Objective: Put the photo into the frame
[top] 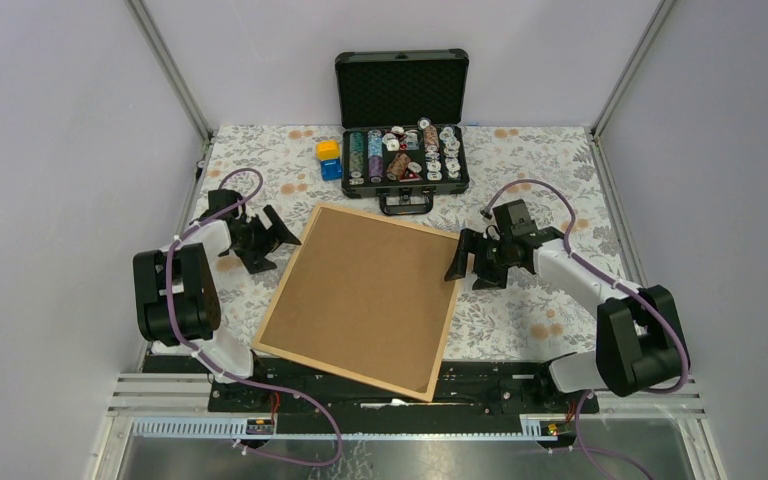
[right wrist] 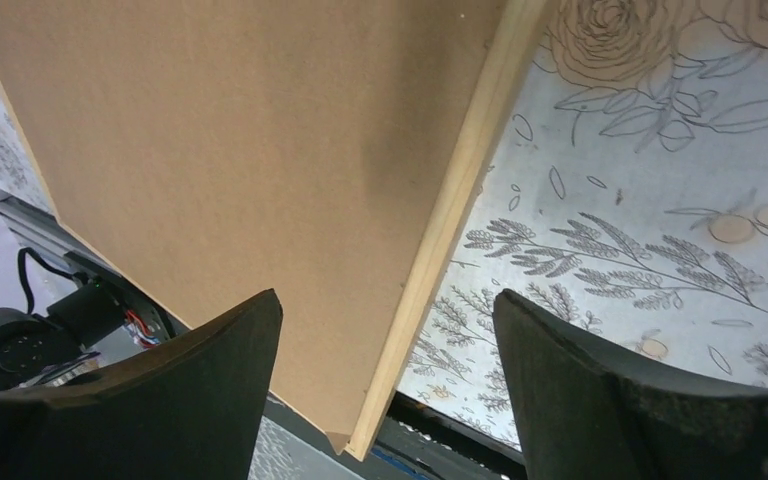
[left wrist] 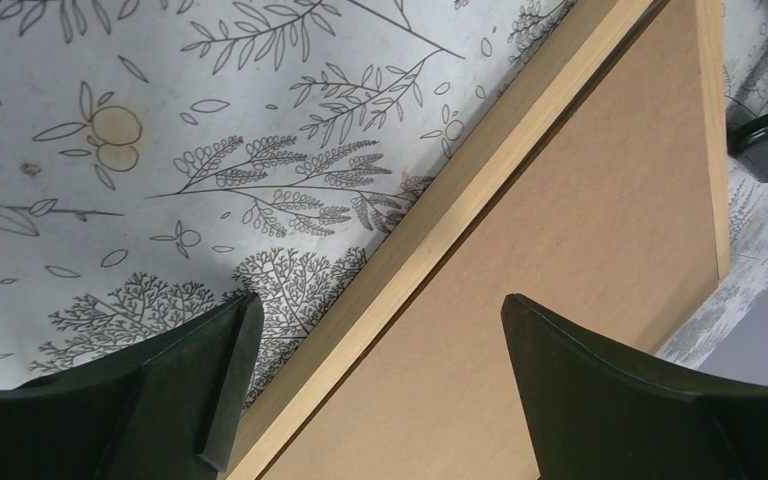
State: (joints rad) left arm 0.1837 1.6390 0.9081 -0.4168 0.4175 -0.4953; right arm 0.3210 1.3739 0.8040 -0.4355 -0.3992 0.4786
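The frame (top: 285, 282) of thin light wood lies on the flowered cloth, turned at an angle. A plain brown backing sheet (top: 365, 295) fills it. The photo is hidden. My left gripper (top: 278, 243) stands open at the frame's left side. In the left wrist view its jaws straddle the wooden rim (left wrist: 430, 235) with nothing gripped (left wrist: 380, 320). My right gripper (top: 468, 268) is open at the right side. Its fingers hang above that rim (right wrist: 460, 200) and the backing sheet (right wrist: 230, 150), apart from both (right wrist: 388, 310).
An open black case (top: 403, 150) of poker chips stands at the back, its handle close to the frame's far corner. Yellow and blue blocks (top: 329, 160) sit left of it. The frame's near corner (top: 428, 395) overhangs the table's front edge above the black rail.
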